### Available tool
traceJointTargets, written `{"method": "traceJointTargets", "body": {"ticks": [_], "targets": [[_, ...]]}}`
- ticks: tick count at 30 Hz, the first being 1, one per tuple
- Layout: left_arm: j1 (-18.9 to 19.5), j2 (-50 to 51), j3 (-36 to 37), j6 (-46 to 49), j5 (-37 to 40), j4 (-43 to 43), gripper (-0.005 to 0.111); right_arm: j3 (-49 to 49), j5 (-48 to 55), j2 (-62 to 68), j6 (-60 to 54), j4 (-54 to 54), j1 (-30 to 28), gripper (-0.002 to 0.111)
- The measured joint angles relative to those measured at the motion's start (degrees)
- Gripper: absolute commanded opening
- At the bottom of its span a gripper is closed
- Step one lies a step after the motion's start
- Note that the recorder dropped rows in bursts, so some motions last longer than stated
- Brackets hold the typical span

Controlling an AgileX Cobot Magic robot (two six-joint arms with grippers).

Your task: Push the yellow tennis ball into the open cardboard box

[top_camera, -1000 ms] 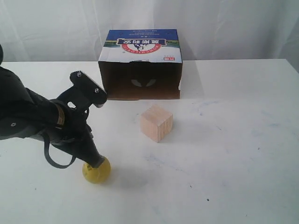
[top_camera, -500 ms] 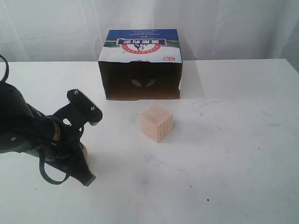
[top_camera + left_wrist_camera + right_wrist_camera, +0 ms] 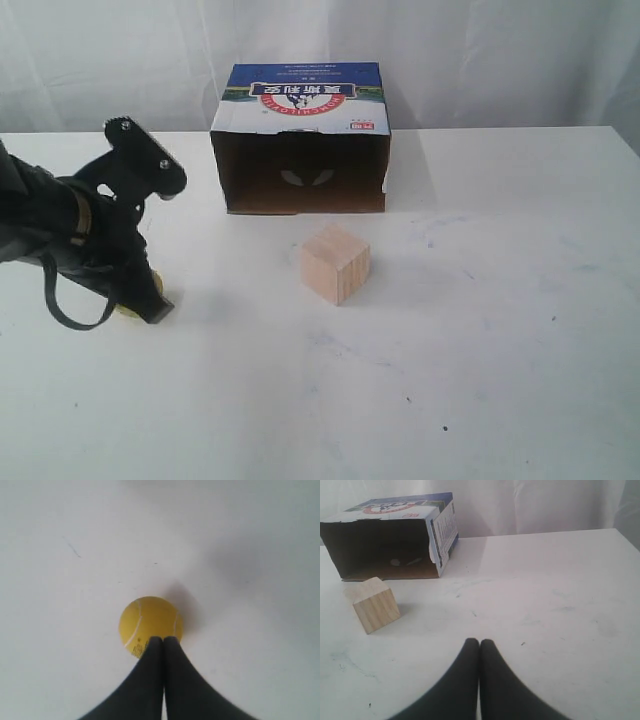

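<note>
The yellow tennis ball [image 3: 150, 625] lies on the white table at the left, and the exterior view shows just a sliver of the ball [image 3: 127, 309] behind the arm. My left gripper [image 3: 163, 640] is shut, its tips above the ball's near side; in the exterior view the left gripper [image 3: 158, 310] hangs above the table. The open cardboard box [image 3: 302, 140] lies on its side at the back centre, dark opening facing the front; the box [image 3: 390, 535] also shows in the right wrist view. My right gripper [image 3: 479, 642] is shut, empty, and out of the exterior view.
A pale wooden cube [image 3: 336, 263] stands in front of the box opening, between the ball's side of the table and the box; the cube [image 3: 375, 604] shows in the right wrist view too. White curtains hang behind the table [image 3: 520, 300].
My left arm has swung from the front of the table back and leftward. The ball has gone with it, from the front left to a spot further back and left.
</note>
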Motion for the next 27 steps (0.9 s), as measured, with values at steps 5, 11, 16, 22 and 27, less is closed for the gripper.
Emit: {"method": "traceJointTargets", "body": {"ticks": [5,11,16,22,27], "targets": [[7.21,2.61,-0.36,-1.97,-5.82,4.85,0.0,0.0,0.0,0.0,0.0,0.0,0.0,0.0],[17.52,13.32,-6.15,-2.79,-18.64,12.25,0.0,0.0,0.0,0.0,0.0,0.0,0.0,0.0],[22.58,26.21,-15.3,-3.54,-21.49,14.95,0.0,0.0,0.0,0.0,0.0,0.0,0.0,0.0],[23.15,33.86,-21.78,-11.06,-21.03,16.63,0.0,0.0,0.0,0.0,0.0,0.0,0.0,0.0],[22.39,33.79,-21.88,-13.49,-18.83,17.48,0.0,0.0,0.0,0.0,0.0,0.0,0.0,0.0]]}}
